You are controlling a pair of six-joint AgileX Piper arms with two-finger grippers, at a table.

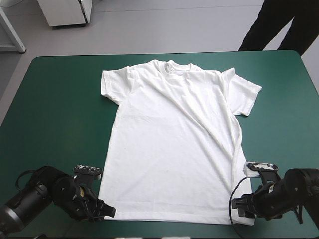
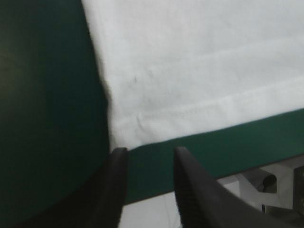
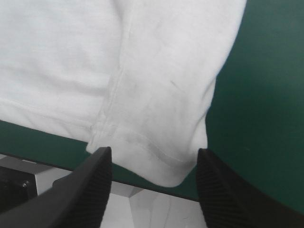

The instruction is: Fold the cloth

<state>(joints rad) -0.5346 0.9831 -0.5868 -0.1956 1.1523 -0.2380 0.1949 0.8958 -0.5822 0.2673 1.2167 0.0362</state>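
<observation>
While it sits low at the table's 7 o'clock corner, left gripper: black fingers apart, nothing between them but teal-green cover; in its wrist view the shirt's hem corner lies just ahead of the tips, not touching.
Table: teal-green cover, bare on both sides of the shirt.
T-shirt: white, short-sleeved, spread flat at the table's middle; collar toward 12 o'clock, hem toward 6 o'clock near the front edge.
Sleeves: one points to 10 o'clock, the other to 2 o'clock.
Crease: a long raised ridge runs from the collar down toward 5 o'clock.
Right gripper: at the table's 5 o'clock corner, black fingers wide apart; in its wrist view the shirt's other hem corner lies between the tips, ungripped.
</observation>
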